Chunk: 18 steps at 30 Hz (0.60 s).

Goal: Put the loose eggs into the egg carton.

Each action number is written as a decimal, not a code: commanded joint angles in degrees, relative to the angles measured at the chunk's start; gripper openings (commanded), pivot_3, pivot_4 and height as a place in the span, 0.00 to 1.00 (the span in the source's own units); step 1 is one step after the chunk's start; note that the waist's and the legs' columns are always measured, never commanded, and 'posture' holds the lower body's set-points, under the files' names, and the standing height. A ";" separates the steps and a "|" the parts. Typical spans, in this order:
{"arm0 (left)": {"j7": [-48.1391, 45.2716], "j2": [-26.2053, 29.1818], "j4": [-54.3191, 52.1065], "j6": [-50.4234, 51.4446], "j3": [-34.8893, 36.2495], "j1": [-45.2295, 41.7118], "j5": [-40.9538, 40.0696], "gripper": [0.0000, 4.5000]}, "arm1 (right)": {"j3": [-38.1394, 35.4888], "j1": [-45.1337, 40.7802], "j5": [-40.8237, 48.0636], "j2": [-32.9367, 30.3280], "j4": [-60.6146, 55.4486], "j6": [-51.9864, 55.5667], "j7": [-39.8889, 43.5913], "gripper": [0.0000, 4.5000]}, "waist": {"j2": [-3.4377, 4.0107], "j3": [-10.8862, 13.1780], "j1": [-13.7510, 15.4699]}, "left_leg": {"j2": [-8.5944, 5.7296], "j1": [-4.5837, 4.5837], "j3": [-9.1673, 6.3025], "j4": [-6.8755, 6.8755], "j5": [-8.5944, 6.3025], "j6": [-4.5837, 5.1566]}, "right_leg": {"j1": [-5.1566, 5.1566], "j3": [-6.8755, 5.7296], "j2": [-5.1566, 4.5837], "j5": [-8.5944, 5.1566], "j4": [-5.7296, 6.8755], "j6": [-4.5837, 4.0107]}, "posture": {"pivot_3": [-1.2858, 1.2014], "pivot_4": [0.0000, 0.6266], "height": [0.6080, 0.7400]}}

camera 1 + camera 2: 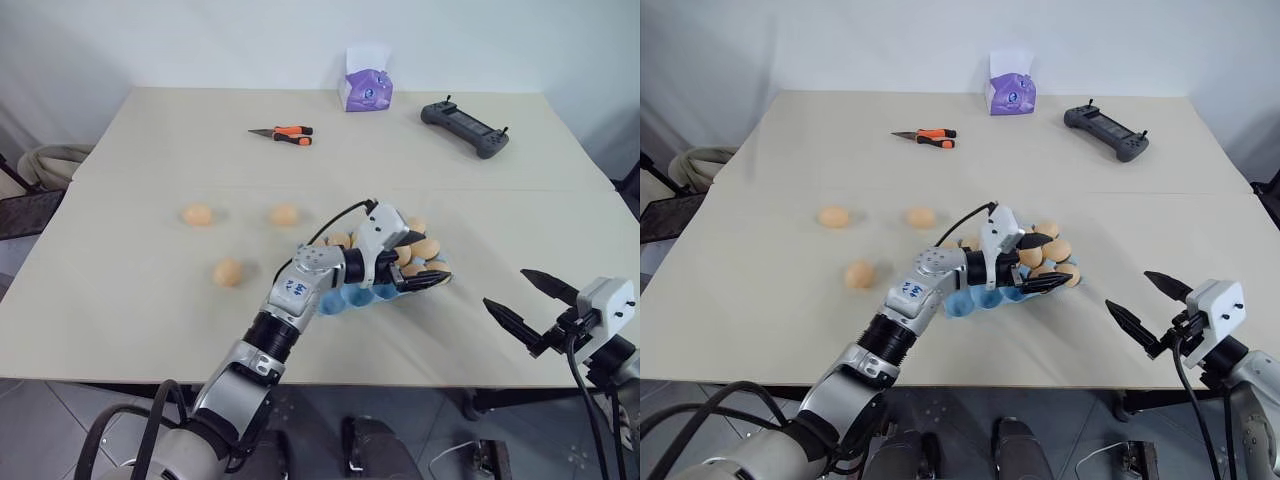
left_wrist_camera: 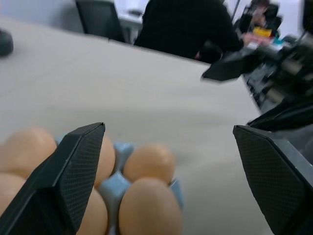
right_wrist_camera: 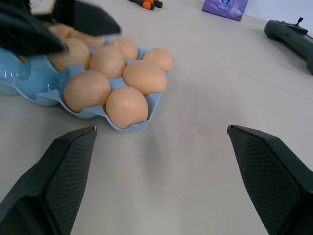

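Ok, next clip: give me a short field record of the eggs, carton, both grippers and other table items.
loose eggs: three pale orange-tan oval eggs on the beige table, left of the carton
carton: light blue moulded egg tray, right-hand cups filled with eggs
left gripper: open, over the carton, holding nothing
right gripper: open, empty, right of the carton
other items: orange-handled pliers, purple-and-white tissue box, dark grey handheld controller

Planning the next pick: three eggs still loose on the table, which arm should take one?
Left. The three pale orange-tan loose eggs lie on its side; the left gripper, open, is over the light blue moulded egg carton. The right gripper sits beyond the carton.
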 commanded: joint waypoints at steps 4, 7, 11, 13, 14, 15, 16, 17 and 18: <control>-4.02 11.98 -21.08 3.83 3.15 12.51 -3.68 0.99 | -1.47 -2.14 1.10 -0.96 -0.32 0.10 1.36 1.00 | 0.05 -0.03 -0.36 | 0.06 0.09 0.04 -0.01 0.15 -0.29 | 0.01 0.06 0.05 -0.01 0.12 -0.01 | 0.52 0.24 1.00; -4.55 18.09 -29.32 5.47 7.14 20.49 -6.73 0.99 | -0.90 -3.11 0.85 -0.93 0.42 0.25 1.98 1.00 | 0.05 -0.02 -0.25 | 0.09 0.11 0.02 -0.01 0.24 -0.41 | -0.02 0.05 0.04 -0.04 0.27 -0.07 | 0.52 0.24 1.00; -5.82 24.28 -36.96 4.57 14.36 30.70 -11.30 0.99 | 0.05 -4.66 0.51 -1.24 1.83 0.37 3.32 1.00 | 0.04 -0.02 0.08 | 0.03 0.09 -0.02 0.05 0.24 -0.27 | 0.00 0.00 -0.10 -0.04 0.33 -0.08 | 0.52 0.24 1.00; -6.98 26.80 -39.44 3.33 18.96 36.05 -13.95 0.99 | 0.46 -5.83 0.35 -1.50 2.85 0.49 3.94 1.00 | 0.05 -0.03 0.08 | -0.01 0.09 -0.04 0.07 0.07 0.05 | 0.03 -0.01 -0.17 -0.03 0.32 -0.08 | 0.52 0.24 1.00; -7.37 27.94 -40.51 3.59 20.83 38.33 -15.33 0.99 | 0.63 -6.18 0.29 -1.64 3.28 0.49 4.34 1.00 | 0.04 -0.02 -0.01 | -0.02 0.10 -0.03 0.07 0.06 0.07 | 0.05 -0.02 -0.20 -0.03 0.31 -0.08 | 0.52 0.24 1.00; -7.82 29.10 -41.35 3.97 22.67 40.46 -16.66 0.99 | 0.80 -6.47 0.21 -1.78 3.67 0.43 4.79 1.00 | 0.04 -0.02 -0.04 | -0.01 0.09 -0.02 0.07 0.06 0.07 | 0.04 -0.03 -0.19 -0.03 0.28 -0.08 | 0.52 0.24 1.00; -8.02 30.06 -41.96 3.87 24.51 42.41 -17.70 0.99 | 0.90 -6.70 0.16 -1.88 4.03 0.35 5.13 1.00 | 0.04 -0.02 -0.07 | -0.01 0.10 -0.02 0.05 0.05 0.08 | 0.05 -0.02 -0.20 -0.03 0.25 -0.09 | 0.52 0.24 1.00; -8.24 30.90 -42.08 3.71 26.78 44.22 -18.96 0.99 | 1.01 -7.05 0.12 -2.01 4.49 0.29 5.45 1.00 | 0.04 -0.02 -0.07 | 0.00 0.09 -0.02 0.01 0.04 0.09 | 0.04 -0.03 -0.20 -0.04 0.21 -0.10 | 0.52 0.24 1.00; -8.20 31.66 -41.71 3.34 29.37 45.99 -19.83 0.99 | 1.11 -7.42 0.08 -2.17 4.99 0.24 5.83 1.00 | 0.04 -0.02 -0.08 | 0.00 0.10 -0.03 0.01 0.04 0.09 | 0.04 -0.04 -0.20 -0.04 0.21 -0.11 | 0.52 0.24 1.00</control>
